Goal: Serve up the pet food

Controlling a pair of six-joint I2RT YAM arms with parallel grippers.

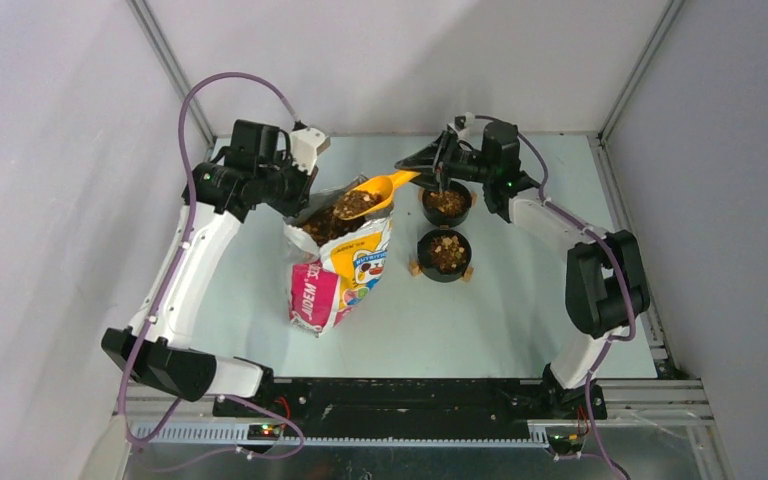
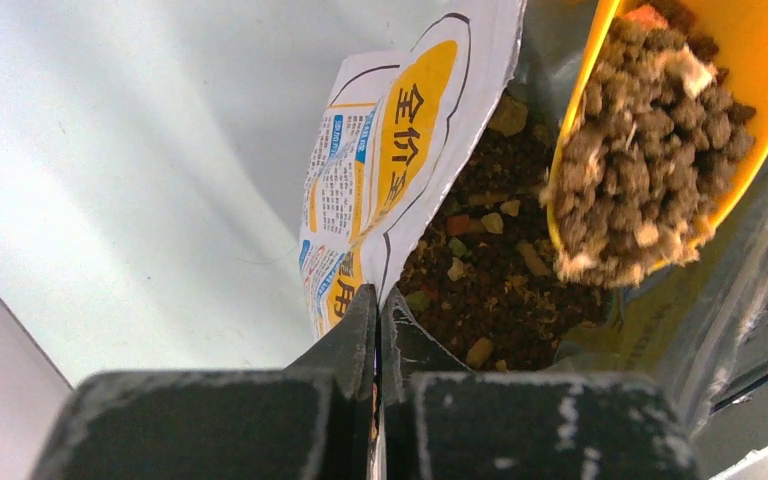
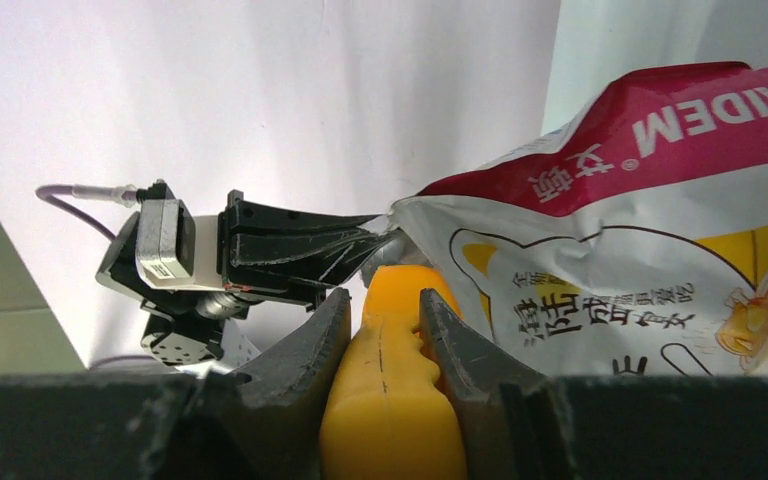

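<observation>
- Right wrist: of the yellow scoop (image 3: 388,400) I see the handle and, past it, the back of its bowl, in front of the pet food bag (image 3: 660,250).
- Left wrist: the frame's top edge crops the yellow scoop and its kibble (image 2: 640,150).

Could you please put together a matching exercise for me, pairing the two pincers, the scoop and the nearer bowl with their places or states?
Column one:
1. left pincer
2. right pincer
3. scoop
4. nearer bowl

Column two:
A. full of pet food, on the table right of the bag
B. shut on the bag's rim
C. shut on the scoop's handle
D. heaped, over the bag's mouth

Pairs: 1-B, 2-C, 3-D, 4-A.
</observation>
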